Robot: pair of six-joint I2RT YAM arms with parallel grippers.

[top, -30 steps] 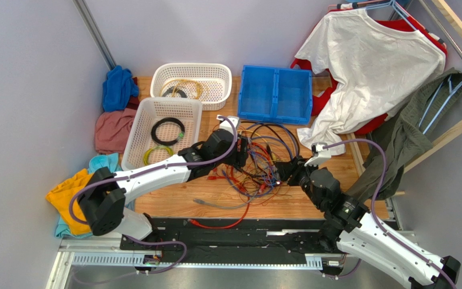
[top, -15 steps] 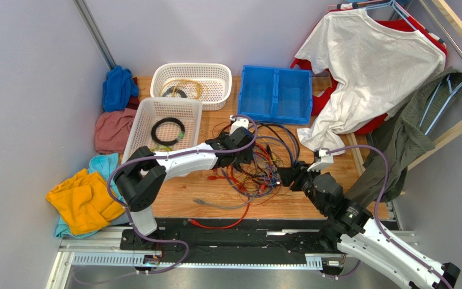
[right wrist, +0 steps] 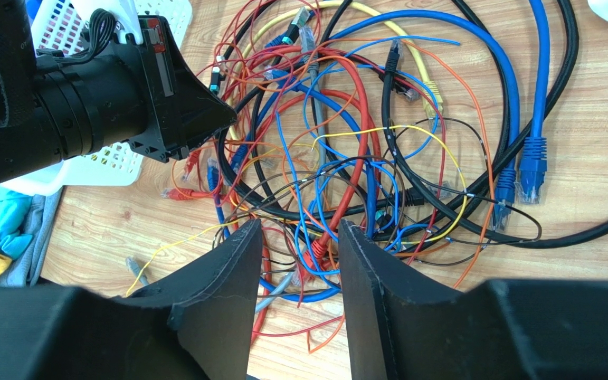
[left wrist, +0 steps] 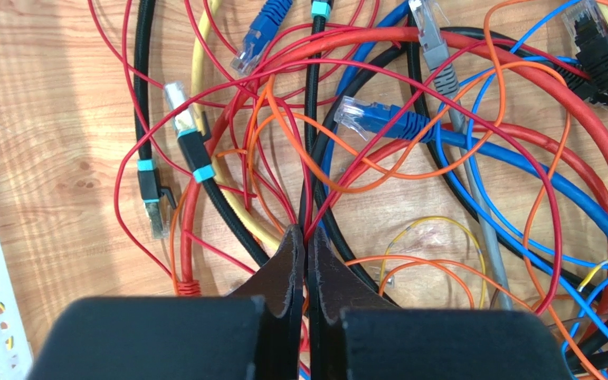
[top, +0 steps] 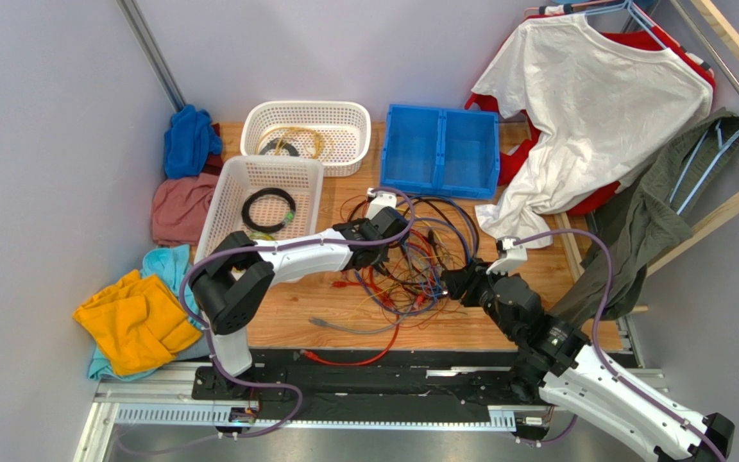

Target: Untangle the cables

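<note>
- Cables [top: 420,269]: tangled heap mid-desk [top: 277,322], just right of a white basket [top: 211,223] and near a blue bin [top: 412,154].
- Left gripper [left wrist: 305,236]: fingers together, pinching thin red strands of the heap.
- Right gripper [right wrist: 295,237]: fingers apart over the heap's near-right edge.
- Black and blue loops lie across the red strands.

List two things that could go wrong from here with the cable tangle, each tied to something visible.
1. The left gripper is shut on thin red wires that are interlaced with orange wires and a thick red cable. Pulling could tighten the tangle or drag the whole pile.
2. The right gripper hangs open over the near-right edge of the cables. Closing there would likely catch nothing.
</note>
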